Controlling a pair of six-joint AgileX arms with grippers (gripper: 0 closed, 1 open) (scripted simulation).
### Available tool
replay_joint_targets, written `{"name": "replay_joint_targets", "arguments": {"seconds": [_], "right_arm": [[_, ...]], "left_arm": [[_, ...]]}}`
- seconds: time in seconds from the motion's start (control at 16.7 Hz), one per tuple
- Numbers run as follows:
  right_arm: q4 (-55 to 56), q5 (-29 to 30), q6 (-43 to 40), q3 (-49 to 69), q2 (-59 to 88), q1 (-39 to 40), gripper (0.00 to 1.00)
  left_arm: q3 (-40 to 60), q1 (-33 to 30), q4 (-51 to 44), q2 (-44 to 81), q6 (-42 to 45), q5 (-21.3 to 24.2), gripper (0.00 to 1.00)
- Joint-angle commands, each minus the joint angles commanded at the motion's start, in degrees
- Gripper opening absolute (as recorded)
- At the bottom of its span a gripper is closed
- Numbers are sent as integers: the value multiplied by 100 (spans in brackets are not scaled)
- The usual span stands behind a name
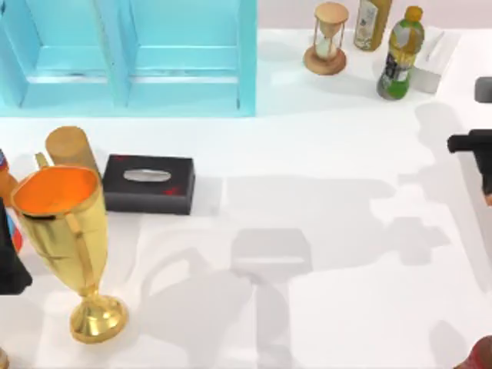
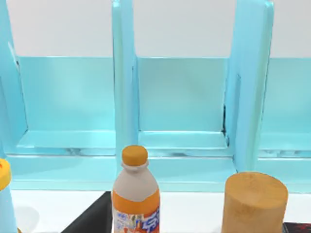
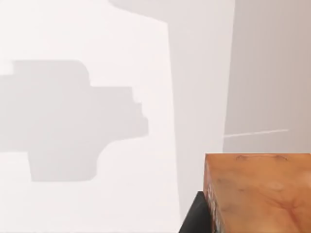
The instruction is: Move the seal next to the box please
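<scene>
Seal, reddish-brown and glossy with a mottled face, sits at the lower right of the right wrist view, close to the camera. A black part touches its side, and pale surface lies beyond it. The right arm reaches in at the right edge of the top view, about mid-height. From here I cannot tell whether its hand is clenched or released. The black box lies flat on the surface at the left of the top view. A tall gold trophy stands just below it and a wooden cylinder just beside its left end. The left arm is a dark shape at the left edge, and its hand's state I cannot tell either. A cyan shelf fills the upper left. An hourglass, two bottles and a white box stand at the upper right. The left wrist view looks at the shelf over an orange-capped bottle and the cylinder.
</scene>
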Motion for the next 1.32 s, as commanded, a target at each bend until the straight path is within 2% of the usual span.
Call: {"name": "replay_joint_targets", "arguments": {"seconds": [0.24, 1.02, 1.32], "right_arm": [[0, -1, -5, -2, 2, -7, 0], [0, -1, -5, -2, 2, -7, 98], [0, -1, -5, -2, 2, -7, 100]], "left_arm": [[0, 0, 0, 0, 0, 0, 100], [0, 0, 0, 0, 0, 0, 100], [0, 0, 0, 0, 0, 0, 100]]}}
